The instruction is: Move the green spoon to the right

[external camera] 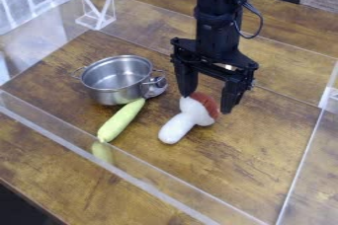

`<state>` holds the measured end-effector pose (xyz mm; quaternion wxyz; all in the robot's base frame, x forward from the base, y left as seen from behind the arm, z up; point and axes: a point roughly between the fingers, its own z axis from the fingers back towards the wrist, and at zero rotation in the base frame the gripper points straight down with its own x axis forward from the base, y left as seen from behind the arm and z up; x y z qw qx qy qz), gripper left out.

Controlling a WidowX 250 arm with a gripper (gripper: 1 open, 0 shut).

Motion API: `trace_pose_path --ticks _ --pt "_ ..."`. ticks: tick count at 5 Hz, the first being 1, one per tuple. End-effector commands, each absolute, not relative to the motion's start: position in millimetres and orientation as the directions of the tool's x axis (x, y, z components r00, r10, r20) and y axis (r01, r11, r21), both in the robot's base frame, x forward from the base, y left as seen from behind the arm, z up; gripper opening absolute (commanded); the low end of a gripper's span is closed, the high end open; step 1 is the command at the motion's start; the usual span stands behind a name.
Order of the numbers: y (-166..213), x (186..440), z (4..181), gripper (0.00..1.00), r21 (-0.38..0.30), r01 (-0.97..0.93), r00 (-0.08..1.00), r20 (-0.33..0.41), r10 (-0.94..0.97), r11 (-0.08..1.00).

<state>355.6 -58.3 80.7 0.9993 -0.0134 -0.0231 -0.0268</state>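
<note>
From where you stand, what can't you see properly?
- Inside of the pot: the camera view shows only part; the near wall hides some.
- Small round thing by the pot handle: camera view, too small to name.
- Top of the robot arm: camera view, cut off by the upper edge.

My view is evenly and moderately lit, slightly soft and grainy. Small highlights glint on the steel pot (117,79) at left; pale glare washes the tabletop (99,175) toward lower left.
</note>
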Motion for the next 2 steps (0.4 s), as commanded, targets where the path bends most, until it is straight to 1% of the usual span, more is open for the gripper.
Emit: trace_pose_path --ticks 1,2 --pt "-48 349 95.5 1.00 -0.015 0.083 0.992 0.099 -0.081 0.996" --pt "-26 335 90.8 1.00 0.002 0.099 0.990 0.104 -0.098 0.995"
